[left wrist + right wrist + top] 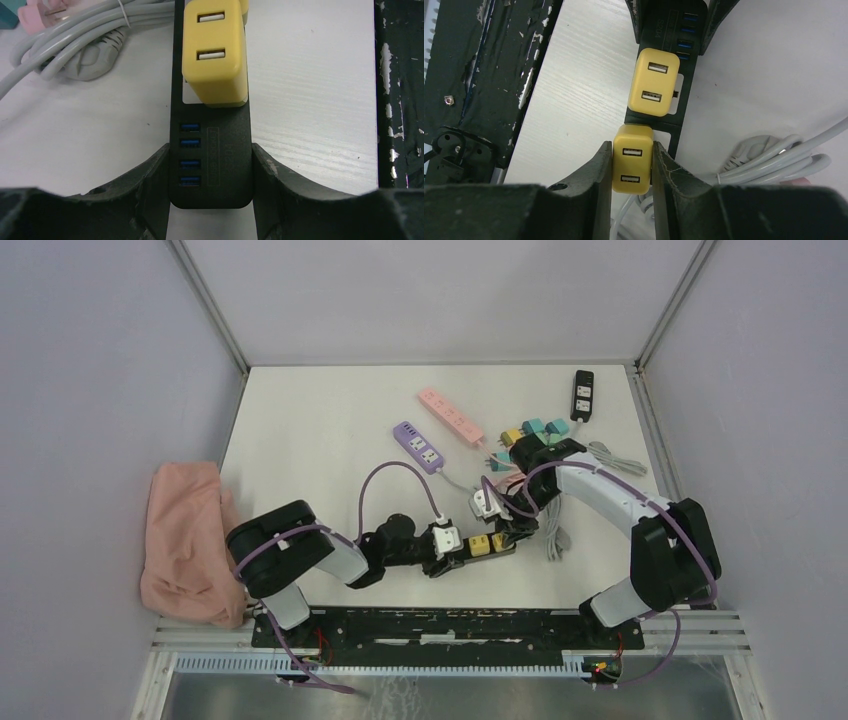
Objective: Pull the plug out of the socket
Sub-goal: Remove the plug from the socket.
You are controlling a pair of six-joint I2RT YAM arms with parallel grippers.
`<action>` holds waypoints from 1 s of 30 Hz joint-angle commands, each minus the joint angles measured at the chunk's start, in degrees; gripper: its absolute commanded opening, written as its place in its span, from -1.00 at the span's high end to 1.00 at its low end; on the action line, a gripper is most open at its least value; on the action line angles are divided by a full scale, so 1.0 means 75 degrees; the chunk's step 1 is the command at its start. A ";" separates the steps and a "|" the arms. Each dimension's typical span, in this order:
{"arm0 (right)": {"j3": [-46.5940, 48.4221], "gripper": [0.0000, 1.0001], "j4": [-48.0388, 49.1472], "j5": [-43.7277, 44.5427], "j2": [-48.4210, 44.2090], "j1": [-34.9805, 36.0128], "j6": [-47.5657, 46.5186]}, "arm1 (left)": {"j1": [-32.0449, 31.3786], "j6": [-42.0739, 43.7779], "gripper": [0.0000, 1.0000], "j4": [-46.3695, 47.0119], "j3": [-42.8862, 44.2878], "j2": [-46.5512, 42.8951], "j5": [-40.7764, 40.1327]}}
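Observation:
The socket is a black power strip (462, 554) lying near the front of the table, with blue USB ports at its near end (220, 175). My left gripper (210, 150) is shut on that end, one finger on each side. Two yellow plugs with USB slots sit on the strip. My right gripper (632, 147) is shut on the plug (632, 167) at the strip's far end. The other yellow plug (655, 82) sits plugged in between the two grippers. Whether the held plug's prongs are still in the socket is hidden.
A coiled grey cable (769, 155) lies just beyond the strip. Pink (451, 416), purple (420, 446) and black (583, 394) power strips and some teal plugs (540, 428) lie farther back. A pink cloth (185, 540) hangs at the left edge. The black mounting rail (440, 625) runs along the front.

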 commanded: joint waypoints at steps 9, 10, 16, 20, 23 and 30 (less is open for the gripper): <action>0.0506 1.00 -0.2035 -0.0863 -0.0083 -0.0569 -0.1454 | 0.0094 0.0096 0.94 -0.0027 0.0110 0.0073 -0.0140; 0.0545 1.00 -0.2096 -0.0904 -0.0057 -0.0571 -0.1495 | 0.0103 0.0094 0.94 -0.0034 0.0114 0.0075 -0.0140; 0.0763 1.00 -0.2297 -0.1175 -0.0025 -0.0733 -0.1463 | 0.0110 0.0094 0.94 -0.0033 0.0133 0.0091 -0.0112; 0.0763 1.00 -0.2225 -0.1232 -0.0034 -0.0863 -0.1375 | 0.0109 0.0107 0.94 -0.0049 0.0134 0.0099 -0.0107; 0.0642 1.00 -0.1828 -0.1104 -0.0069 -0.0882 -0.0989 | 0.0106 0.0101 0.94 -0.0062 0.0138 0.0091 -0.0105; 0.0101 1.00 -0.0899 -0.0846 -0.0144 -0.0696 -0.0422 | 0.0113 0.0099 0.94 -0.0108 0.0179 0.0094 -0.0074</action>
